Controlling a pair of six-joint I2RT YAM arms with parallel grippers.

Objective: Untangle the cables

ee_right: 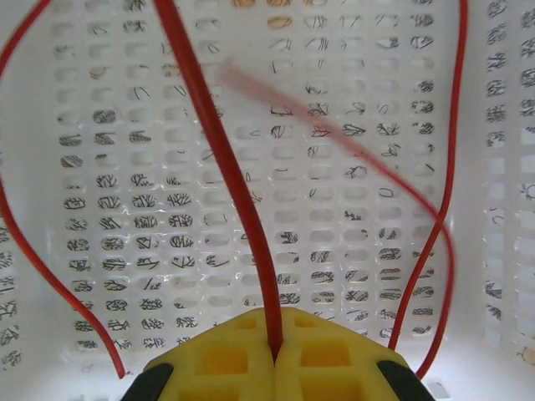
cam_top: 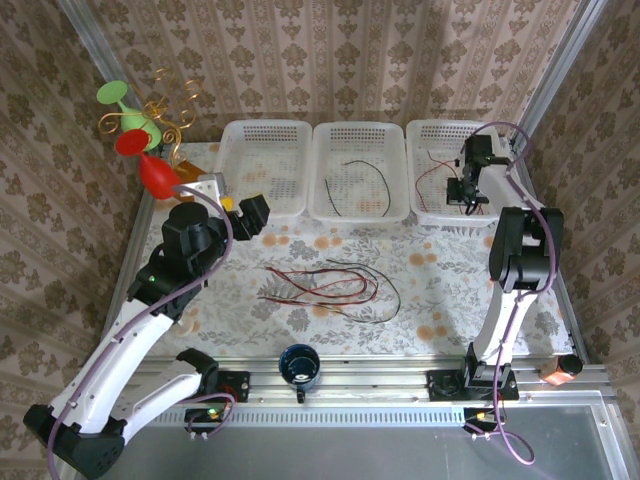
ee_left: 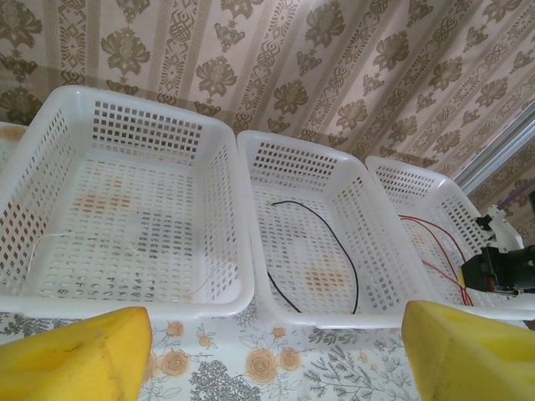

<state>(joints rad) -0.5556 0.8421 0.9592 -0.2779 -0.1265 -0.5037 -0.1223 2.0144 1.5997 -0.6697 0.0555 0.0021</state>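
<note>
A loose tangle of red and black cables point(cam_top: 330, 285) lies on the flowered tablecloth in the middle. One black cable point(cam_top: 365, 180) point(ee_left: 334, 242) curves inside the middle basket. My right gripper point(cam_top: 468, 195) point(ee_right: 274, 351) hangs over the right basket, shut on a red cable point(ee_right: 226, 167) that runs up from between its yellow pads and loops across the basket floor point(ee_left: 435, 251). My left gripper point(cam_top: 245, 215) point(ee_left: 276, 368) stands open over the table in front of the left and middle baskets. Nothing lies between its yellow fingers point(ee_left: 75, 355).
Three white perforated baskets stand in a row at the back: left point(cam_top: 262, 128), middle point(cam_top: 358, 128), right point(cam_top: 440, 128). Red and green toy goblets point(cam_top: 135, 140) sit at the back left. A dark cup point(cam_top: 299, 365) stands at the near edge.
</note>
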